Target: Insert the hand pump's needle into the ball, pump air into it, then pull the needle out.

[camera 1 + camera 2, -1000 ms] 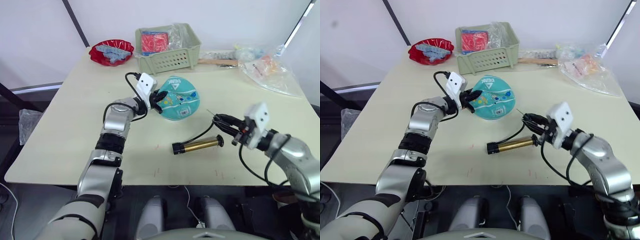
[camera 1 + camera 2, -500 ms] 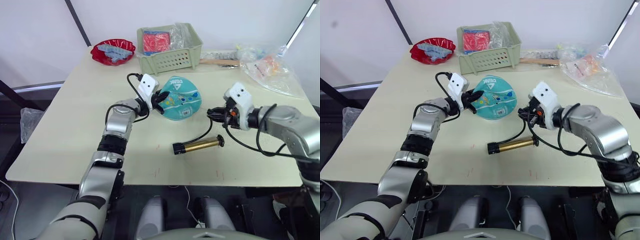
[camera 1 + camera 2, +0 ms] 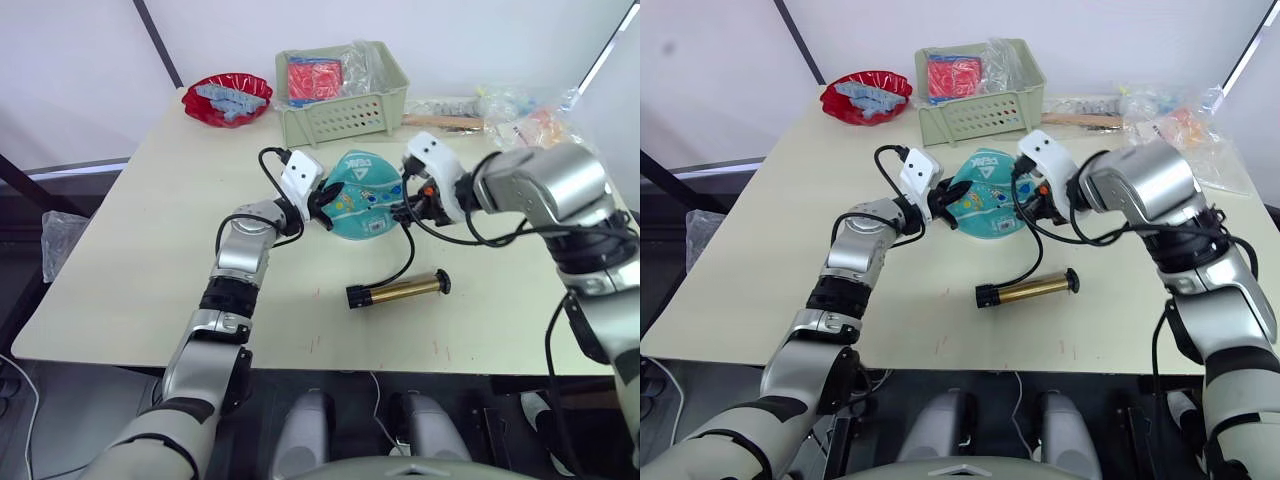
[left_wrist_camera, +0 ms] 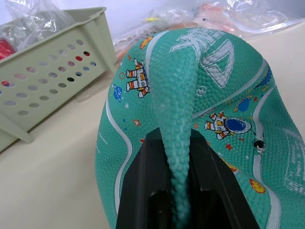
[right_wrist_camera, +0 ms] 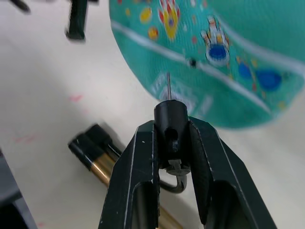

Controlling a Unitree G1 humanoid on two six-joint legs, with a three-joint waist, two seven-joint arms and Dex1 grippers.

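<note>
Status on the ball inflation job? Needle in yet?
Not yet. Done: the left gripper pinches a fold of the limp teal ball, and the right gripper grips the needle by its fitting. In hand: the tip points at the ball near its valve hole, short of it. Left: inserting, pumping with the hand pump lying on the table, pulling out.

Silver-grey arms with black joint bands, looping black cables, white camera boxes at both wrists, black-fingered grippers.
</note>
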